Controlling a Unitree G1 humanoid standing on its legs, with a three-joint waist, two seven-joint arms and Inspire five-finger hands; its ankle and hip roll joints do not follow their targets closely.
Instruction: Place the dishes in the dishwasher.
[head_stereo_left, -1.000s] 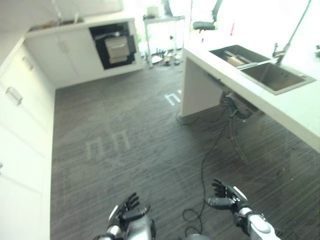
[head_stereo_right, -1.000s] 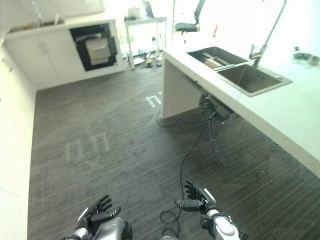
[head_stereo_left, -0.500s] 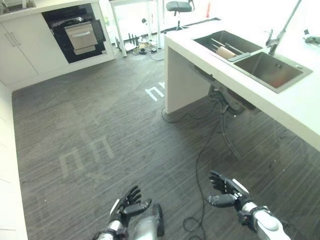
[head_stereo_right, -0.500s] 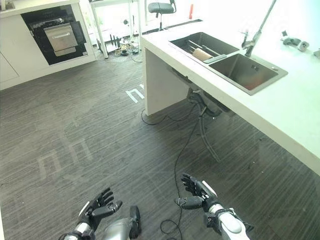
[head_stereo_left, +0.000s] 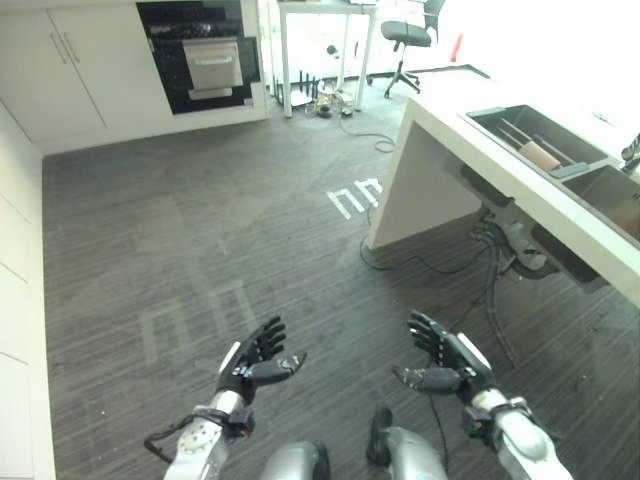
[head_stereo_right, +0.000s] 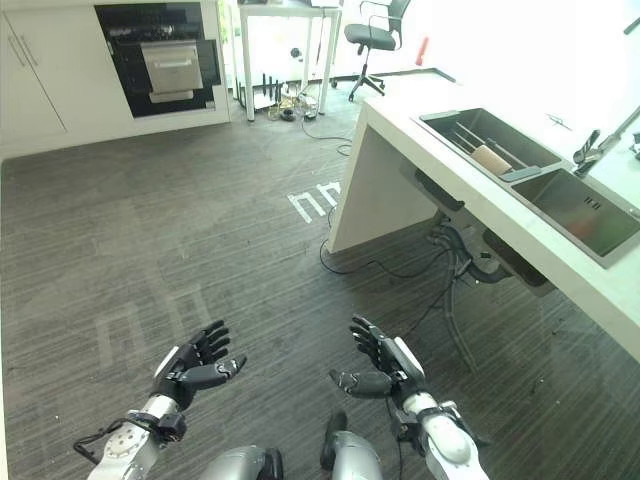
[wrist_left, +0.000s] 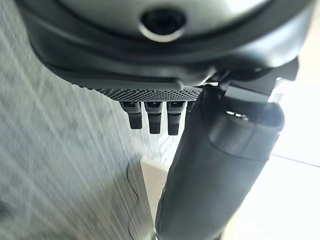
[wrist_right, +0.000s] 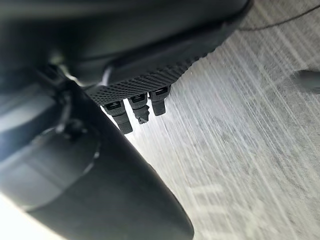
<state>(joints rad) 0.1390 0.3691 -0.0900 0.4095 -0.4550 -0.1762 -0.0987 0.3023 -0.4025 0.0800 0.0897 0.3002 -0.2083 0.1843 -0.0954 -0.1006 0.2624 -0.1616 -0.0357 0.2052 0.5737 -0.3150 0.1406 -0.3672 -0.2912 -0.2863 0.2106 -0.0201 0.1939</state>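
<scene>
Over floor: left hand (head_stereo_left: 252, 364) and right hand (head_stereo_left: 441, 362), fingers spread, empty.
Dishes: in sink (head_stereo_right: 497, 155) on counter (head_stereo_right: 520, 225), far corner, nearer right hand.

Both hands have risen higher in the head views since a second ago: the left hand (head_stereo_left: 250, 365) and right hand (head_stereo_left: 440, 362) now spread open above the floor (head_stereo_left: 200, 240), palms facing each other

Bright window glare washes out the counter (head_stereo_left: 560, 200).
</scene>
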